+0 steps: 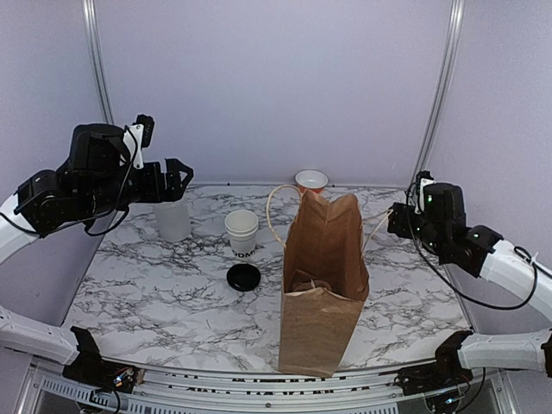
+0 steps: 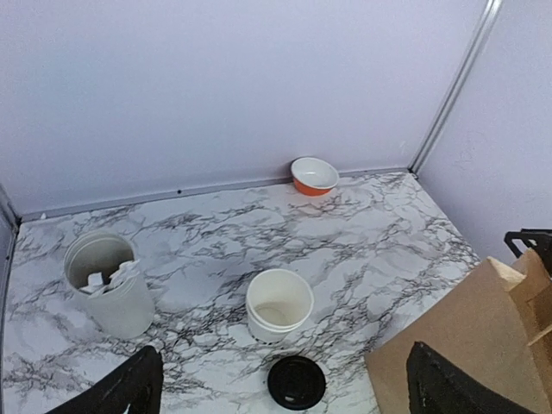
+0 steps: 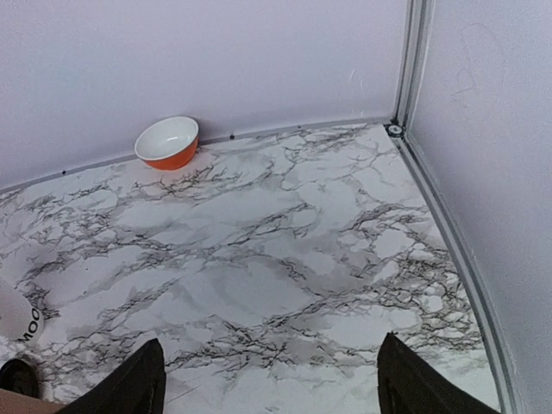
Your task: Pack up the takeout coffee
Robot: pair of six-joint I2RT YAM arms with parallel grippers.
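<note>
The takeout coffee cup stands open and uncovered on the marble table, white with black lettering. Its black lid lies flat just in front of it. The left wrist view looks down into the cup, with the lid below it. My left gripper hangs high over the table's left side, open and holding nothing. My right gripper hovers by the bag's right handle, open, with only bare marble between its fingers. At that view's left edge show a sliver of the cup and the lid.
A tall brown paper bag stands open right of the cup, its handles up. A white canister of sticks is at the left. An orange-and-white bowl sits against the back wall. Walls enclose the table at the back and on both sides.
</note>
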